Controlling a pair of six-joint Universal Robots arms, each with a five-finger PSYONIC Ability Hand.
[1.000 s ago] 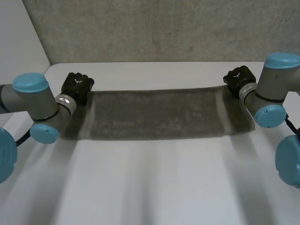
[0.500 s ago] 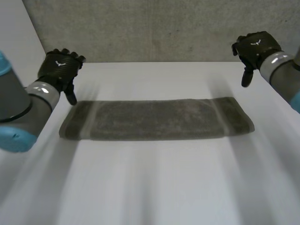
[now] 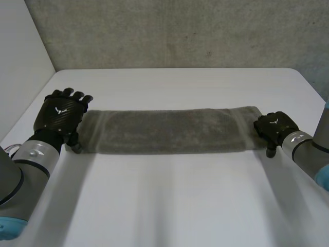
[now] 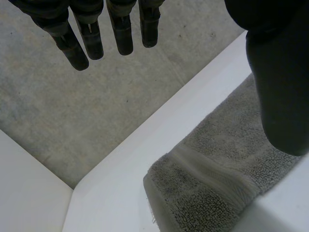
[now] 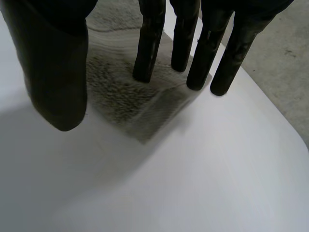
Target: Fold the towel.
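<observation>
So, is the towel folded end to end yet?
No. The towel lies flat as one long strip, one end at the left hand, the other at the right hand.

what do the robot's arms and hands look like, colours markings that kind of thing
Both arms are grey and round. The left arm and the right arm each have a silvery band at the wrist and light-blue caps at the joints. The left hand and right hand are black, each with a small white mark on its back and slim, rod-like fingers.
</observation>
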